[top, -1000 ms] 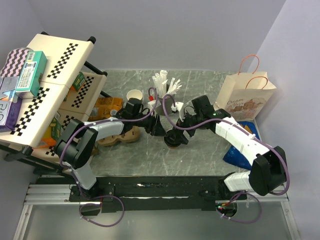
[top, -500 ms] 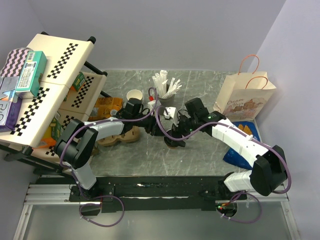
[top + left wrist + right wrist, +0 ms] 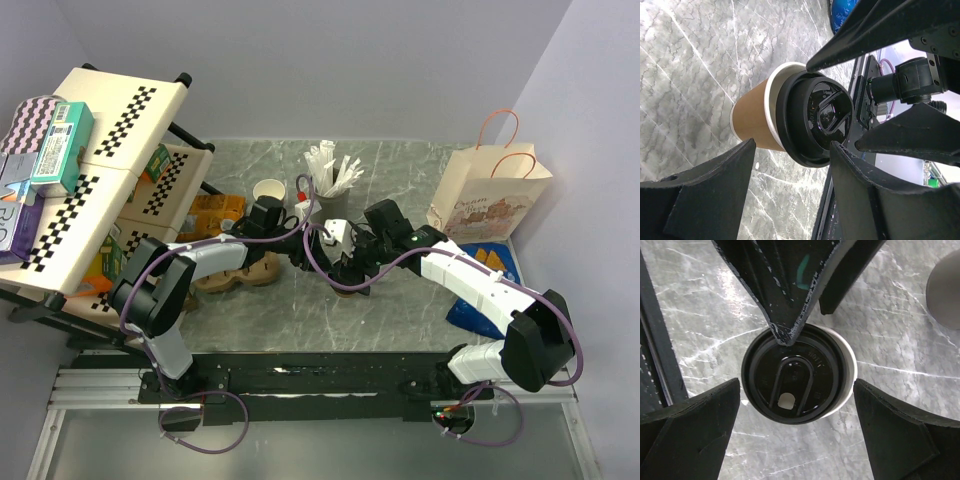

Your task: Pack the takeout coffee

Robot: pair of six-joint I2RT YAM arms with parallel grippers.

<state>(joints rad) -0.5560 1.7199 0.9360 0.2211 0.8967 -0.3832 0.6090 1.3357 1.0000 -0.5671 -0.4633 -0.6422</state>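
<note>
A brown kraft coffee cup stands on the marble table. Its black lid sits off-centre on top, so part of the white rim shows beside the lid. My right gripper hangs open straight above the cup, one finger on each side, touching nothing. My left gripper is open at the cup's side, and one of its fingertips reaches the lid's edge. From above, the cup is mostly hidden under the right gripper, with the left gripper beside it. A second cup, open and lidless, stands further back.
A grey cup of white sticks stands behind the grippers. A brown moulded carrier lies under the left arm. A paper bag with handles stands at the right, with a blue packet in front of it. A shelf rack stands at the left.
My right arm has shifted and turned a little at the lidded cup, its fingers now straddling it. My left arm has hardly moved.
</note>
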